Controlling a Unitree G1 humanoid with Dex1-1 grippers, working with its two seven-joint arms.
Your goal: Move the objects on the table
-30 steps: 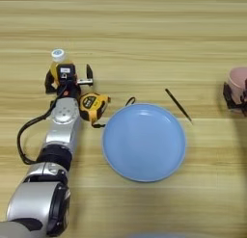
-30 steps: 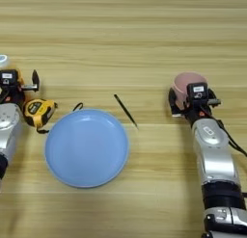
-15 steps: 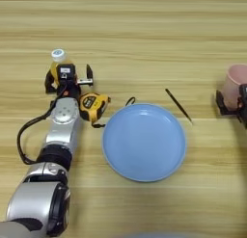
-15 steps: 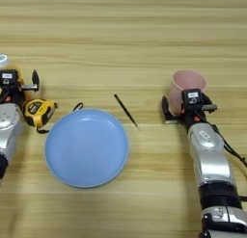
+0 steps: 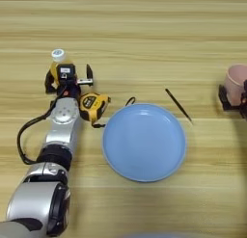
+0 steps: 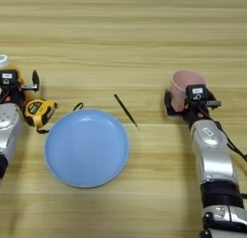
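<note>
A small orange-drink bottle (image 5: 57, 57) with a white cap stands at the far left, and my left gripper (image 5: 69, 77) is open around it, one black finger on each side. Just right of that wrist lies the yellow-and-black tape measure (image 5: 94, 107), its black strap (image 5: 130, 101) curling toward the round light-blue plate (image 5: 144, 141) at centre. At the right, the pink cup (image 6: 185, 86) stands with its mouth showing, and my right gripper (image 6: 190, 103) is open at its lower part. Both rest on the light wooden table (image 6: 120, 34).
A thin black stick (image 6: 125, 110) lies slanted just beyond the plate's right rim, between the plate and the cup. A black cable (image 5: 24, 136) loops beside my left forearm.
The right gripper has opened slightly wider at the pink cup. The left arm, bottle, tape measure and plate have not moved.
</note>
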